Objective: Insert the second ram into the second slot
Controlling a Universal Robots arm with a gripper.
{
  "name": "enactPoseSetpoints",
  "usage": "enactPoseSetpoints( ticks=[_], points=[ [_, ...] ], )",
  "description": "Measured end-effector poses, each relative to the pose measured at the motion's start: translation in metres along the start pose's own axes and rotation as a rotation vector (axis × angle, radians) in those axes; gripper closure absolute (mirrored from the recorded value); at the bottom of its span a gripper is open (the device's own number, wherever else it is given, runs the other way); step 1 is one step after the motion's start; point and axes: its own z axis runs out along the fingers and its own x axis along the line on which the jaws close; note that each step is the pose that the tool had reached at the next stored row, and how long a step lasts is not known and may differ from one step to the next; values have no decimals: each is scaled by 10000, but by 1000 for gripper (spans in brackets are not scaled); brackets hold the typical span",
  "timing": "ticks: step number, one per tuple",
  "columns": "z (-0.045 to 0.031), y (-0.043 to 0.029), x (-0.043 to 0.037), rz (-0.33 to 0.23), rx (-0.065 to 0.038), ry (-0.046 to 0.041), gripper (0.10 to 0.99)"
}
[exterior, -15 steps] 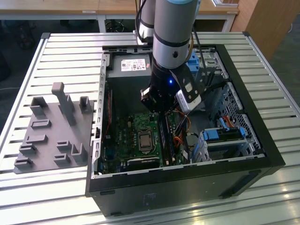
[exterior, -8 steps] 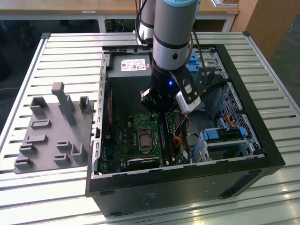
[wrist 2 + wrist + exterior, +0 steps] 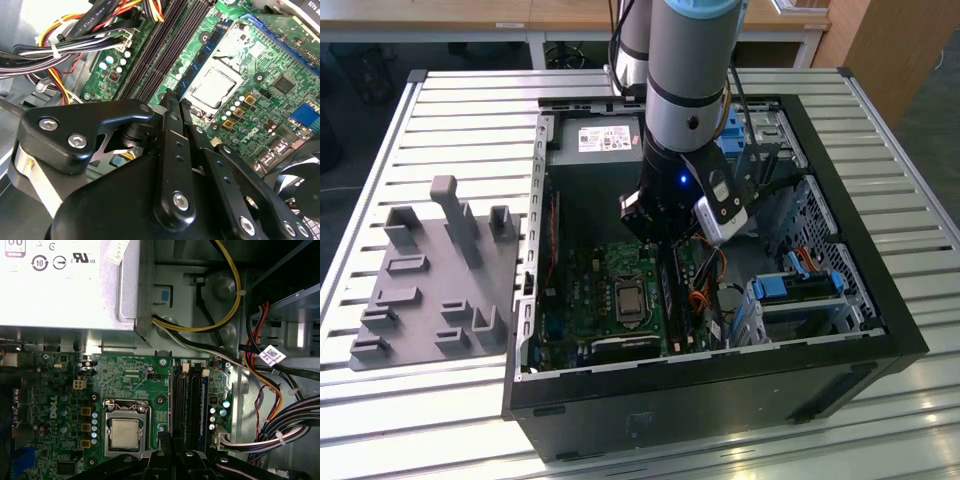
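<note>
My gripper is clenched on the second ram, pinching its flat faces so the blue stick hangs edge-down, lined up lengthwise with the memory slots beneath me, beside the seated stick.

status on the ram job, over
Gripper over the memory slots, hold unclear. Blue ram stick at the slots, processor side, seating unclear. Cables bunched beside the slots.

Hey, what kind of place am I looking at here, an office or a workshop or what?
Most likely a robotics lab or test bench: a robot arm reaches into an open computer case resting on a slatted metal table, with a grey fixture plate beside it.
</note>
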Motion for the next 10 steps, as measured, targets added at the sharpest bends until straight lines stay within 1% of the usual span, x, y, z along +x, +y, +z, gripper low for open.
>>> enactPoseSetpoints(
  ticks=[2, 10],
  points=[
    [1, 0, 0, 0, 17, 0, 949],
    [5, -5, 0, 12, 17, -1, 949]
  ],
)
